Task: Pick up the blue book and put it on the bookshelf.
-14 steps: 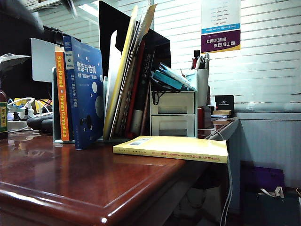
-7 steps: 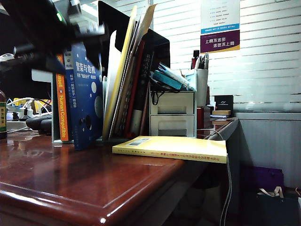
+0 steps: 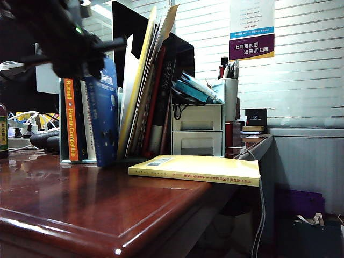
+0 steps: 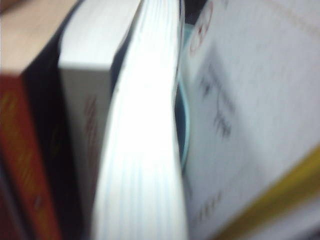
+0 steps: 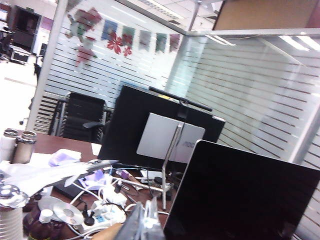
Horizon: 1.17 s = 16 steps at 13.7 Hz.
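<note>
Blue book standing in the bookshelf, left arm above it.

We are seeing the blue book (image 3: 105, 121) standing upright in the bookshelf (image 3: 62, 123), beside the orange-spined book (image 3: 70, 119). The left gripper (image 3: 80, 51) is blurred, at the blue book's top edge; we cannot tell the state of the gripper's jaws. The right gripper, out of view, is sitting closed. A yellow book (image 3: 199, 169) is lying on the desk (image 3: 80, 209).
</note>
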### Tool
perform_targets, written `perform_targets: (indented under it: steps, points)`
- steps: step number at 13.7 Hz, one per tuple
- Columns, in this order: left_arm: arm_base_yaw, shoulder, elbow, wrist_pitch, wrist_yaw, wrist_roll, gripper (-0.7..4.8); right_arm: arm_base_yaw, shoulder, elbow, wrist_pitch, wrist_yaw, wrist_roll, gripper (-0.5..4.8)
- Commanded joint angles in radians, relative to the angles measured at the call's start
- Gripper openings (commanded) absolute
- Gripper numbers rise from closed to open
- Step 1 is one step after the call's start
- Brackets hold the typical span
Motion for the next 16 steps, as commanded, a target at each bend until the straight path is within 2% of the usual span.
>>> perform_targets:
  steps: [1,2,3,6,10,11,12,13,15,16]
  points:
    - [0.011,0.089,0.035,0.212,-0.049,0.025,-0.05,0.001,-0.007,0.004,0.009,-0.040,0.005,-0.01]
    - [0.021,0.129,0.068,0.294,-0.079,0.073,-0.05,0.001,-0.011,0.004,-0.019,-0.042,0.005,-0.01]
    - [0.024,0.140,0.090,0.304,-0.076,0.080,-0.05,0.001,-0.011,0.004,-0.034,-0.042,0.005,-0.01]
    - [0.030,0.176,0.172,0.301,-0.073,0.094,-0.05,0.001,-0.011,0.004,-0.037,-0.043,0.005,-0.01]
    - [0.031,0.277,0.268,0.279,-0.002,0.129,0.00,0.001,-0.013,0.004,-0.037,-0.043,0.005,-0.01]
    - [0.031,0.285,0.268,0.253,-0.003,0.129,0.74,0.001,-0.016,0.004,-0.037,-0.043,0.005,-0.01]
    - [0.032,0.282,0.268,0.267,-0.005,0.130,3.08,0.000,-0.016,0.004,-0.037,-0.042,0.005,-0.01]
    - [0.032,0.273,0.269,0.275,-0.002,0.133,3.37,0.000,-0.016,0.004,-0.037,-0.040,0.004,-0.01]
    - [0.019,0.150,0.269,0.266,-0.006,0.157,3.35,-0.004,-0.016,0.004,-0.044,-0.032,0.004,-0.01]
    - [0.017,0.077,0.269,0.262,-0.011,0.183,2.78,-0.018,-0.016,0.003,-0.057,-0.066,0.005,-0.01]
